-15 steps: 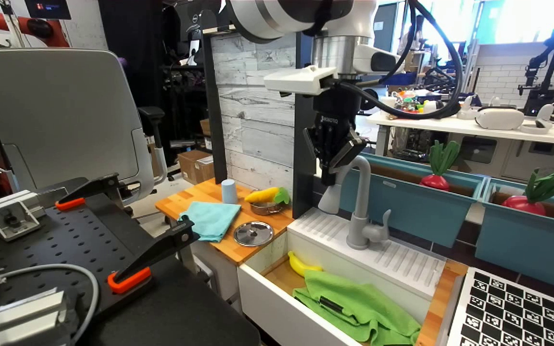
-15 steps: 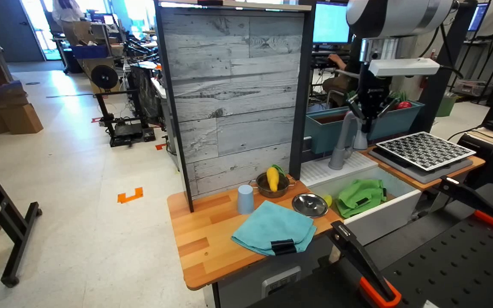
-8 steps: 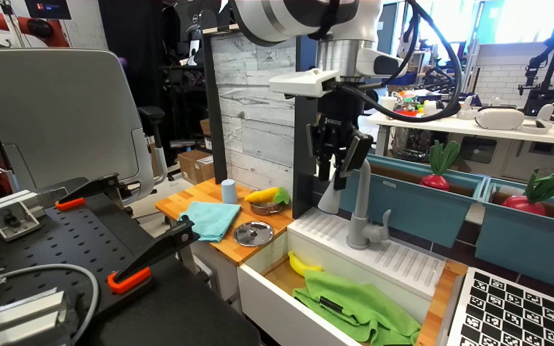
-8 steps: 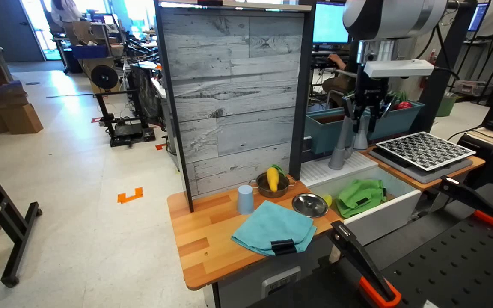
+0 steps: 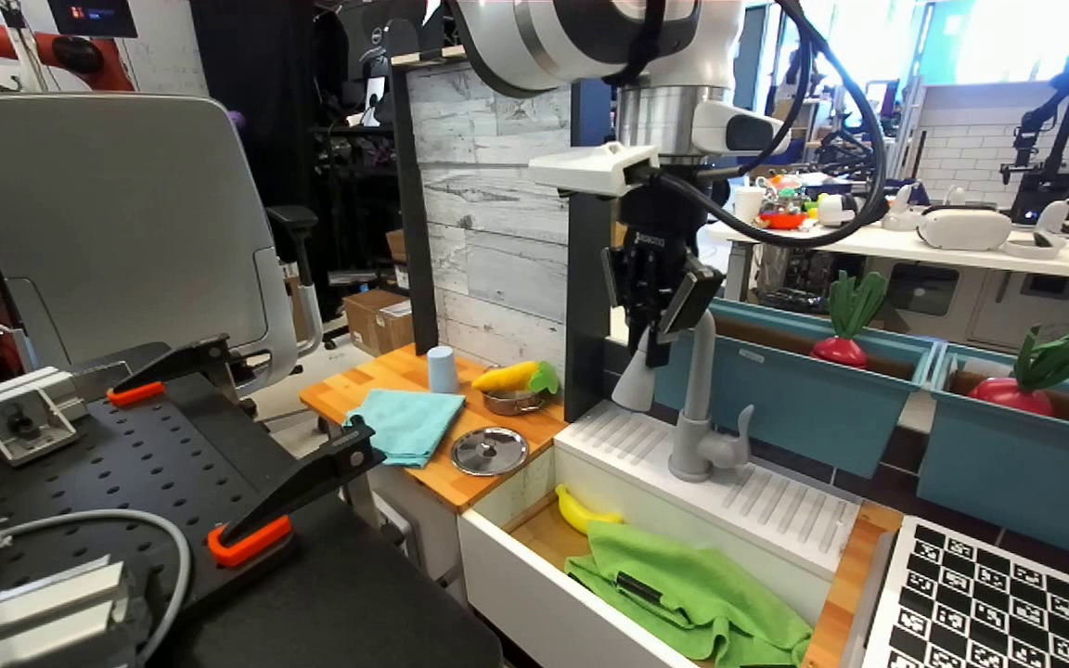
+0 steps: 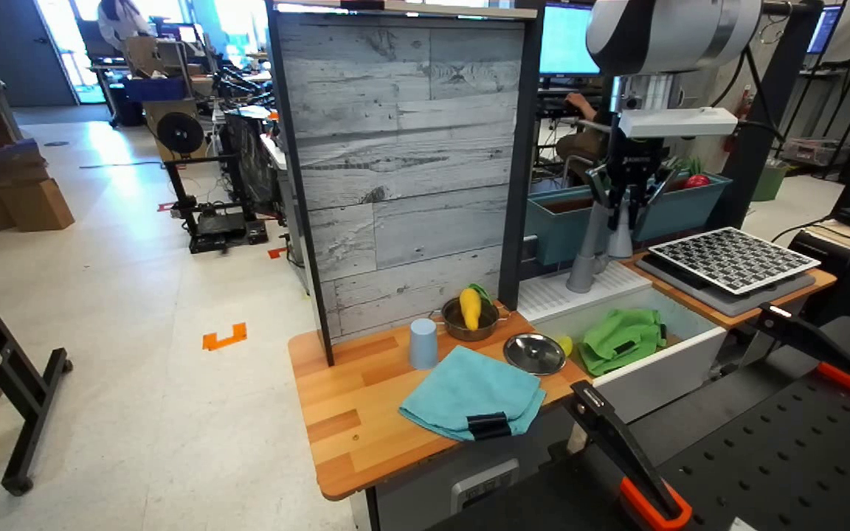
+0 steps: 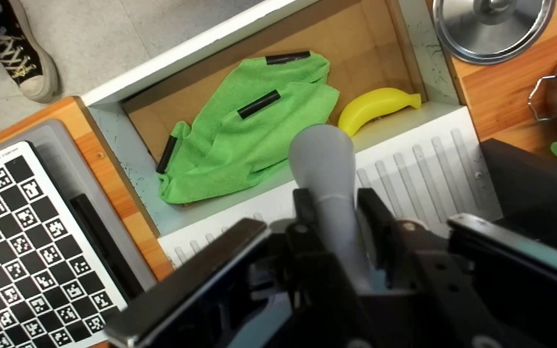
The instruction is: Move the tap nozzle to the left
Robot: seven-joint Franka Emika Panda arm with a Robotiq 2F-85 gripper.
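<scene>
The tap nozzle (image 5: 699, 371) is a matte grey gooseneck spout on a short base behind the sink. It also shows in an exterior view (image 6: 589, 254). In the wrist view its flared spray head (image 7: 322, 150) points down over the sink's back edge. My gripper (image 5: 646, 348) points straight down with its fingers on both sides of the neck just above the spray head. In the wrist view the gripper (image 7: 335, 195) is closing around this neck, with one finger against it and the other very close. The gripper partly hides the top of the arch.
The white sink basin (image 5: 534, 594) below holds a yellow banana (image 5: 584, 512) and a green cloth (image 5: 701, 594). The tap handle (image 5: 729, 449) stands beside the base. Blue planters (image 5: 776, 399) stand behind. A dark upright post (image 5: 588, 260) stands near the arm.
The gripper was narrow a second ago and opened half a second ago. It has now lowered a little and is closing around the nozzle, which has shifted very slightly.
</scene>
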